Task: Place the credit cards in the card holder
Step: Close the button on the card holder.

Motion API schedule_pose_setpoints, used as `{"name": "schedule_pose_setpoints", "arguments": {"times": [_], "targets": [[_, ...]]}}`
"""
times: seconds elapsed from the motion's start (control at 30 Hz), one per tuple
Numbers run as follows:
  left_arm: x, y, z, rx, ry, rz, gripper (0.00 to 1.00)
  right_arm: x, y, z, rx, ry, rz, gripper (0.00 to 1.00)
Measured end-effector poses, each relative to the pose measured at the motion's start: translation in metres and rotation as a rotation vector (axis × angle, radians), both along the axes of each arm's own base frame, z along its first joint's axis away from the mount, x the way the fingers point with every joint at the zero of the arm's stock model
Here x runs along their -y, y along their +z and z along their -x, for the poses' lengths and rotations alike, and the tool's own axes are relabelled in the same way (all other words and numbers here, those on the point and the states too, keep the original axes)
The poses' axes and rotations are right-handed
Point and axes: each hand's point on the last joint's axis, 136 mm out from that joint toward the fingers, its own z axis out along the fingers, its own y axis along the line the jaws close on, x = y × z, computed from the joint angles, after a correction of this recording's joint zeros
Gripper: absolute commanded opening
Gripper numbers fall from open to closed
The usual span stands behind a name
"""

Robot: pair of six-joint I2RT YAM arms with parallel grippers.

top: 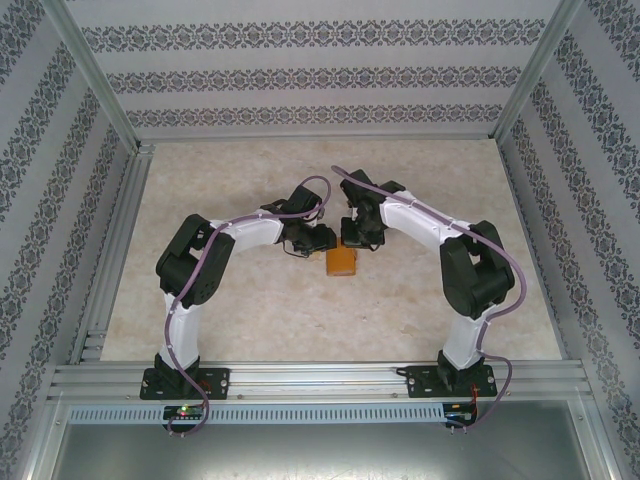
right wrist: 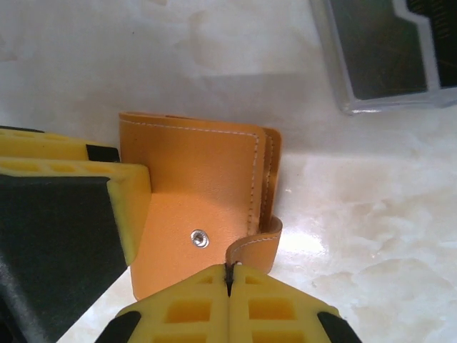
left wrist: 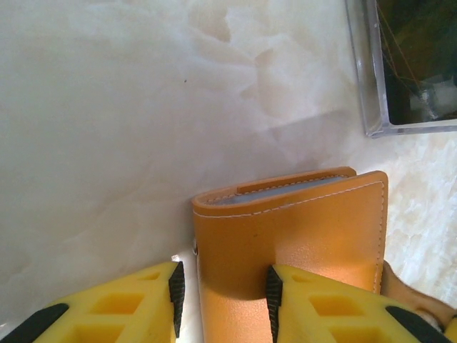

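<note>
The orange-tan card holder [top: 341, 262] lies flat on the table between both grippers. In the left wrist view its open edge faces away, and the pale grey-blue edge of the credit cards [left wrist: 285, 192] shows inside the slot. My left gripper [left wrist: 223, 287] is open and straddles the holder's left edge: one pad rests on the leather face, the other stands just off the edge over the table. My right gripper [right wrist: 228, 273] is shut on the holder's curled strap [right wrist: 258, 244], next to the snap dot [right wrist: 199, 239].
A clear-rimmed case with a dark inside [left wrist: 403, 64] lies on the table just beyond the holder, also in the right wrist view [right wrist: 385, 50]. Patterned walls and metal rails [top: 100, 290] enclose the marble-look table.
</note>
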Motion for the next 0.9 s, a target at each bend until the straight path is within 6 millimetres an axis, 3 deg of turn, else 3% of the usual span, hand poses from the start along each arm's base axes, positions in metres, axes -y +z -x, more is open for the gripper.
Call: {"name": "schedule_pose_setpoints", "arguments": {"times": [0.27,0.9], "targets": [[0.0,0.0,0.0,0.002,0.0,0.002,0.38,-0.018,-0.016,0.004,-0.03,0.031,-0.032,0.0],[0.001,0.0,-0.001,0.003,-0.001,0.005,0.37,-0.021,-0.024,0.002,-0.038,0.019,-0.042,0.0]]}}
